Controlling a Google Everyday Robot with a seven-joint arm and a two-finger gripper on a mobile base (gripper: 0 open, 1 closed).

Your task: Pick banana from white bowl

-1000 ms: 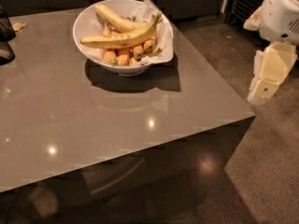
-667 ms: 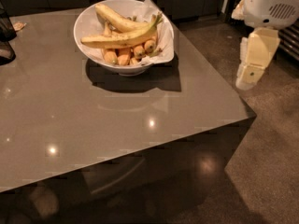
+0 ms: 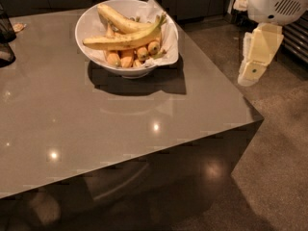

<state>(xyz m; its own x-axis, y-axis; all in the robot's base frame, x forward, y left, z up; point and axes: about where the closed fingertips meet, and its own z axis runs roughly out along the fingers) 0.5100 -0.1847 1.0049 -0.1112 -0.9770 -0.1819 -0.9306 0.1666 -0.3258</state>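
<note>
While my claw (image 3: 251, 73) hangs off the bench's (image 3: 120, 143) right edge, wide open, reaching low could bump the white bowl (image 3: 91, 23).

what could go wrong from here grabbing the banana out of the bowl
The gripper hangs off the right side of the table, so a low approach may clip the bowl and shove it. The paper lining sticks up on that side and could snag. The top banana lies across smaller pieces, so lifting it may drag some out.
</note>
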